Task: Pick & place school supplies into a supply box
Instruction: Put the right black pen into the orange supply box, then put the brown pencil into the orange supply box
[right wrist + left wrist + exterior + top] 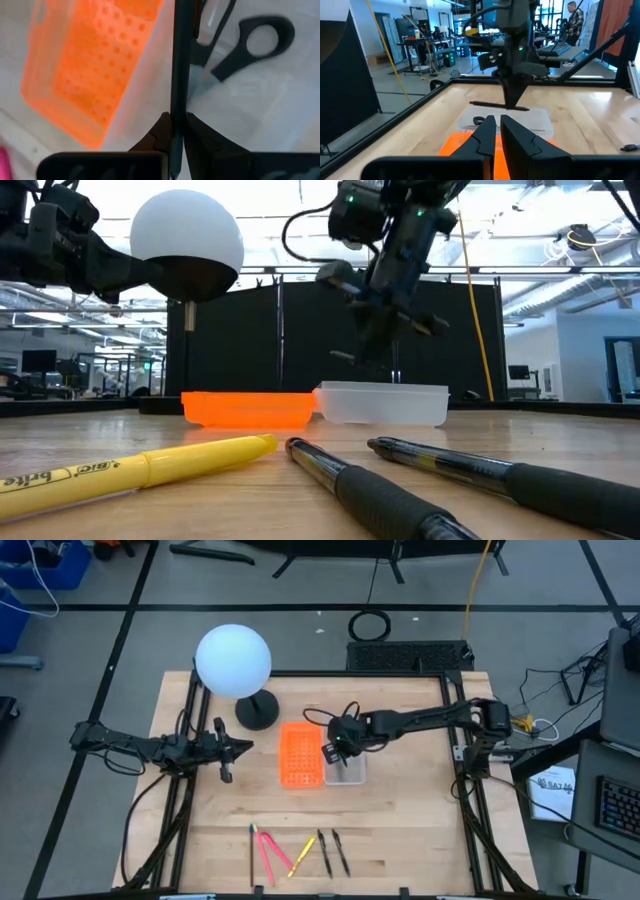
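The right hand (174, 131) was closed on a dark pen (178, 65), gripped crosswise between the two fingers, and it hung above the supply box (345, 772), which sat near the middle of the worktop (420, 830), slightly toward the right edge. In the low view the pen (357, 358) lay roughly level, clear of the box rim (383, 392), so it had not yet been released. The black-handled scissors (250, 42) were already inside the box, just beside the held pen in the right wrist view. The orange perforated tray (300, 755) stood touching, or very nearly touching, the left side of the box. The left hand (228, 753) waited toward the left edge of the worktop, its fingers close together with a narrow gap and gripping nothing. Near the front edge lay the remaining supplies: the pink pens (268, 852), a yellow highlighter (301, 855), two dark pens (333, 852) and one more thin dark pen to the left of the pink ones. The step in hand appeared to be the placing of one pen, with the task roughly partway complete. The next move would call for lowering the pen within the box walls, clear of the scissors and of the orange tray, and then opening the fingers.
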